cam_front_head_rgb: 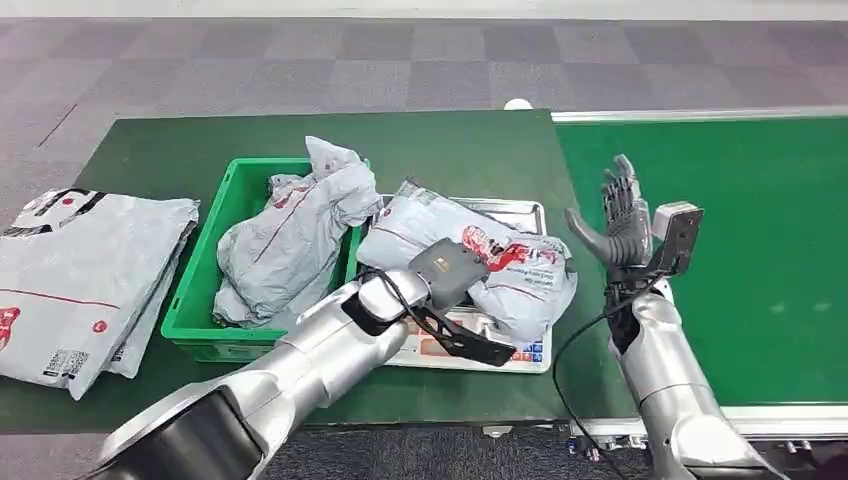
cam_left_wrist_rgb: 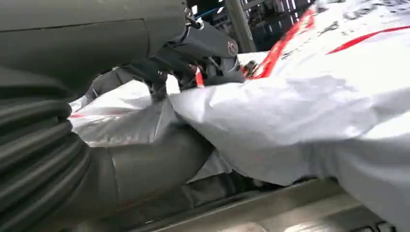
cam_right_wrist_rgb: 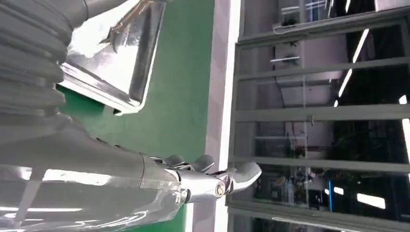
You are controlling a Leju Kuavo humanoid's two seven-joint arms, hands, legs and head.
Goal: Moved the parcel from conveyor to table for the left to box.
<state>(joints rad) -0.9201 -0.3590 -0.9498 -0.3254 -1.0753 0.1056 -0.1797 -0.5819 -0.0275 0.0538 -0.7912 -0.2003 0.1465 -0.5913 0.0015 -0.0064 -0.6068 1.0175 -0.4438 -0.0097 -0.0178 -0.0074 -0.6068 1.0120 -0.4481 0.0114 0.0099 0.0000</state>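
Head view, left robot hand [cam_front_head_rgb: 447, 272] gripping red-printed parcel [cam_front_head_rgb: 500, 262], writing unreadable, right robot hand [cam_front_head_rgb: 620, 215] spread empty

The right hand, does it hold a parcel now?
No, the right hand stands open and empty over the conveyor, fingers pointing up.

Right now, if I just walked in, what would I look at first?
Probably the crumpled grey parcel with red print, lying on the metal tray in the middle of the table, with the robot's left hand on it. Next, the green crate beside it, stuffed with another grey bag, and the right hand raised open over the conveyor.
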